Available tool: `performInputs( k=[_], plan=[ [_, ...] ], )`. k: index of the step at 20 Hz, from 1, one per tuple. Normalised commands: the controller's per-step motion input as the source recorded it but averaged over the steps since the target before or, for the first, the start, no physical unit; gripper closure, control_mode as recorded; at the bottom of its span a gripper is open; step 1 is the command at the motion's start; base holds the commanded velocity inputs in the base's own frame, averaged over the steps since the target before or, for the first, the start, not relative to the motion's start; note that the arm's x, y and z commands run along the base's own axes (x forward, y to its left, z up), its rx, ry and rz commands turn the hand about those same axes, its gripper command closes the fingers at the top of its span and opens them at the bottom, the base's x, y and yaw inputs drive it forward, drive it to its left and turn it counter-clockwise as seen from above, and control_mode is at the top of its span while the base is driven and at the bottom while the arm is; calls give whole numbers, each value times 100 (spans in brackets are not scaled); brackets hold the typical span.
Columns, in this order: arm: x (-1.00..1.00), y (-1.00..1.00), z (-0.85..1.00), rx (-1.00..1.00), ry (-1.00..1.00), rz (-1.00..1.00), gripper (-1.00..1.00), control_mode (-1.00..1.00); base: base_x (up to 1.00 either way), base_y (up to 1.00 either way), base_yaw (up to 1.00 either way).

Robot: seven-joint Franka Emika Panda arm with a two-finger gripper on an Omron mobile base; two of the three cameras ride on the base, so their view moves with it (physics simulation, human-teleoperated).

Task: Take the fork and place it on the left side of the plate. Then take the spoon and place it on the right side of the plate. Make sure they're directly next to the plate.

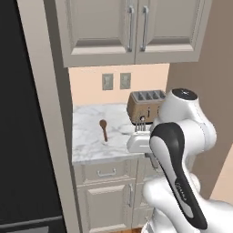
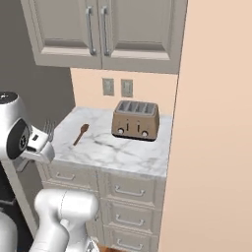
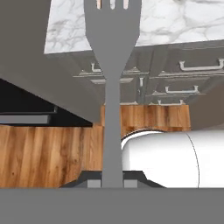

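My gripper (image 3: pixel 112 181) is shut on the handle of the grey metal fork (image 3: pixel 112 65). The fork stands straight up from the fingers, tines pointing toward the marble counter's front edge. From the base cameras, the fork's tines (image 1: pixel 141 124) (image 2: pixel 49 129) rise above the white hand (image 1: pixel 139 142) (image 2: pixel 42 142), which hovers off the counter's front, near its left end. The brown wooden spoon (image 1: pixel 103 129) (image 2: pixel 81 134) lies on the counter (image 1: pixel 88 148) (image 2: pixel 123 152), bowl toward the wall. The plate is out of view.
A bronze toaster (image 1: pixel 145 105) (image 2: pixel 135 121) stands at the counter's back. Upper cabinets (image 1: pixel 132 27) hang overhead. A black fridge (image 1: pixel 22 136) and its grey side panel bound the left. A peach wall (image 2: pixel 216 147) closes the right. Drawers and wood floor lie below.
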Motion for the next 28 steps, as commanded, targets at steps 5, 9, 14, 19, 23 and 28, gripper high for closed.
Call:
performInputs(
  k=[5, 9, 14, 19, 23, 28],
  plan=[
    [0, 0, 0, 0, 0, 0, 100, 100, -96, -31, 27],
    [0, 0, 0, 0, 0, 0, 100, 100, -87, -47, 42],
    [0, 0, 0, 0, 0, 0, 100, 100, -74, -37, 52],
    [0, 0, 0, 0, 0, 0, 100, 100, -82, -43, 49],
    [0, 0, 0, 0, 0, 0, 100, 100, -78, -63, 47],
    [0, 0, 0, 0, 0, 0, 100, 100, -69, -63, 47]
  ],
)
